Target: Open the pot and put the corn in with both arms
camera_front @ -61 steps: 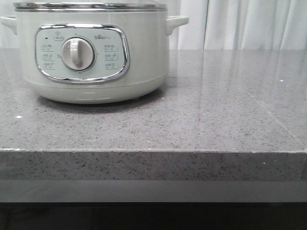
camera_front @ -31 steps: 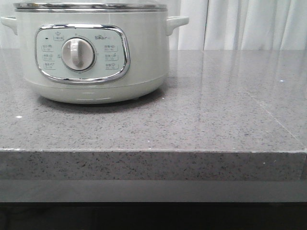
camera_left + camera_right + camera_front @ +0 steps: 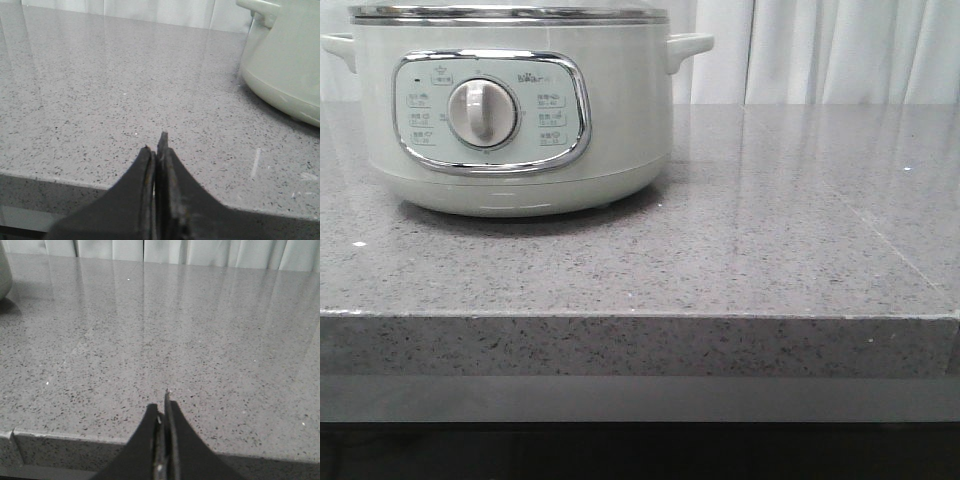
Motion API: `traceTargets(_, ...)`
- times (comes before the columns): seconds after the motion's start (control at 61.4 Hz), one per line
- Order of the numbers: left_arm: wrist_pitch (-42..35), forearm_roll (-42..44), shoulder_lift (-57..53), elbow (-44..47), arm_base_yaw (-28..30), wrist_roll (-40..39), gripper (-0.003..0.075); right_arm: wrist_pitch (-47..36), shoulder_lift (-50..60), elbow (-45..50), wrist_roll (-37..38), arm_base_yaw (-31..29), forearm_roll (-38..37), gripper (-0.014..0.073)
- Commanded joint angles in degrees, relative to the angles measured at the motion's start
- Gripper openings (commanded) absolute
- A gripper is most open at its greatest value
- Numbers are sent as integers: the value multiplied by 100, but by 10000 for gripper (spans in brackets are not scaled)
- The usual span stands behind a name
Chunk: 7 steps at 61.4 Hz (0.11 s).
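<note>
The speckled grey stone tabletop (image 3: 800,220), glossy and hard-edged, is seen to carry the pot (image 3: 510,110) on its left half, a smooth, round, pale grey-green body with a chrome-framed dial and a metal rim. The pot is judged nearer the left end effector (image 3: 156,145), which is closed on nothing; only its edge shows beside the right end effector (image 3: 162,407), likewise pinched and empty. The corn is not seen.

Left pincer (image 3: 156,142) matte black, tapered ridged fingers, right pincer (image 3: 163,401) black, slimmer pointed tips
</note>
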<state>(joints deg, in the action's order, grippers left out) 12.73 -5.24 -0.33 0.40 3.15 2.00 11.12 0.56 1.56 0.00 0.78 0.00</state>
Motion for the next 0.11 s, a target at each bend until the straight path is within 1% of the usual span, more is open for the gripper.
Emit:
traceTargets(0.0,-480,-58,-123,1,16,-54,-18,-435,124,-12,0,14,-36,-68)
traceTargets(0.098,-480,-58,-123,1,16,-54,-18,-435,124,-12,0,14,-36,-68)
